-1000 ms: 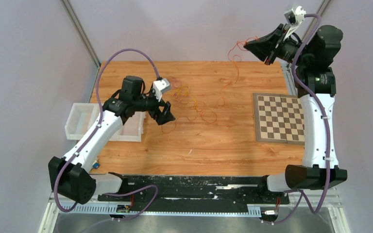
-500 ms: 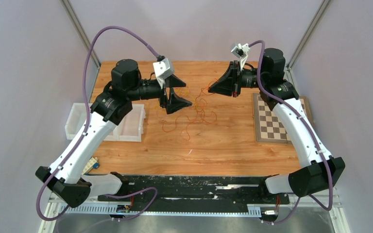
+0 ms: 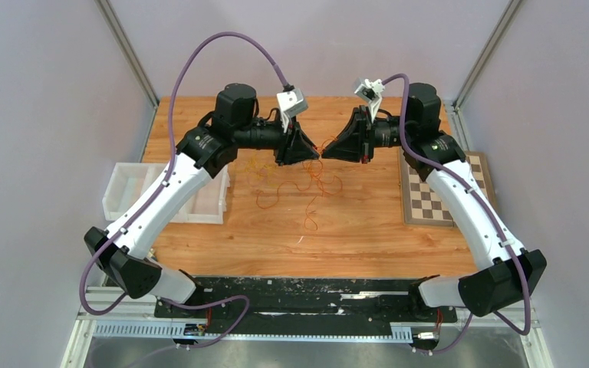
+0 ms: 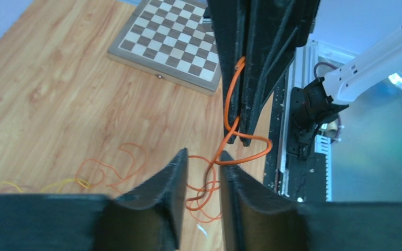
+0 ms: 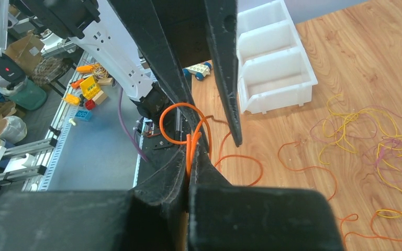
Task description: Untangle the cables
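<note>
Both grippers meet tip to tip in the air over the middle of the table. My right gripper (image 5: 190,149) is shut on an orange cable (image 5: 170,112), which loops out past its tips. My left gripper (image 4: 203,155) faces the right gripper (image 4: 239,140); its jaws stand a narrow gap apart, with the orange cable's hanging loop (image 4: 261,151) passing between them. The frames do not show whether a finger touches it. The rest of the cables (image 3: 307,184), orange, yellow (image 5: 392,151) and pink (image 5: 379,159), lie tangled on the wood below.
White bins (image 3: 134,192) stand at the table's left edge. A chessboard (image 3: 437,192) lies at the right, under the right arm. A small toy car (image 5: 199,69) sits by the bins, and the black base rail (image 3: 314,295) runs along the near edge.
The right arm swung in from the back right corner to the centre, bringing the orange cable. The left arm rose and moved right to meet it, and its jaws narrowed.
</note>
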`<action>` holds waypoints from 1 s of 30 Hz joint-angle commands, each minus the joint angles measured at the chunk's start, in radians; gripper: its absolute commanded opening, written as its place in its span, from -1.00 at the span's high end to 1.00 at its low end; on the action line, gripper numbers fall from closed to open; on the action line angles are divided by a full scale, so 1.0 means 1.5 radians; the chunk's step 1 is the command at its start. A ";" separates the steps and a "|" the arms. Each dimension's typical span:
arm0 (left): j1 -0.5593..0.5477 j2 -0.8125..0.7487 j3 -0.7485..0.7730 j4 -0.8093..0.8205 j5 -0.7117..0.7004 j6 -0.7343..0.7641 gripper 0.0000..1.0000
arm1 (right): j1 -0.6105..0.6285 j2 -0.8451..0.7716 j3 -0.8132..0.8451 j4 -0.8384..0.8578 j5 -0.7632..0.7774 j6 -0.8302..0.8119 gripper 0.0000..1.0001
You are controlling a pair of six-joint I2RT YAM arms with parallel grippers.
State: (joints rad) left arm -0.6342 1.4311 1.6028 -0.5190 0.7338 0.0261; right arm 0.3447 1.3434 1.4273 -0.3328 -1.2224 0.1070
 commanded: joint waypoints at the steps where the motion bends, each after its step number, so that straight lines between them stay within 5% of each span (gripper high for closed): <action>1: -0.005 0.003 0.049 -0.039 0.034 0.022 0.45 | 0.004 -0.008 0.007 0.007 -0.012 -0.021 1.00; 4: -0.004 -0.024 0.027 -0.034 0.054 0.029 0.94 | 0.001 -0.007 0.008 0.003 -0.005 -0.021 0.74; 8: 0.047 -0.065 -0.011 -0.023 0.072 -0.017 1.00 | -0.048 0.003 0.029 0.001 -0.014 0.022 -0.41; 13: 0.210 -0.116 -0.037 -0.045 0.073 -0.070 1.00 | -0.136 -0.002 0.053 -0.015 -0.017 0.033 -0.93; 21: 0.515 -0.121 0.075 -0.268 0.001 0.044 1.00 | -0.177 -0.017 0.053 -0.113 0.019 -0.055 -1.00; 30: 0.681 -0.112 0.081 -0.256 -0.223 0.191 1.00 | -0.178 -0.008 0.070 -0.198 0.065 -0.137 -1.00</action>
State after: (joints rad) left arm 0.3096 1.2671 1.7161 -0.9108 0.5457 0.2020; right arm 0.0814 1.3502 1.4807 -0.5659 -1.1557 -0.0162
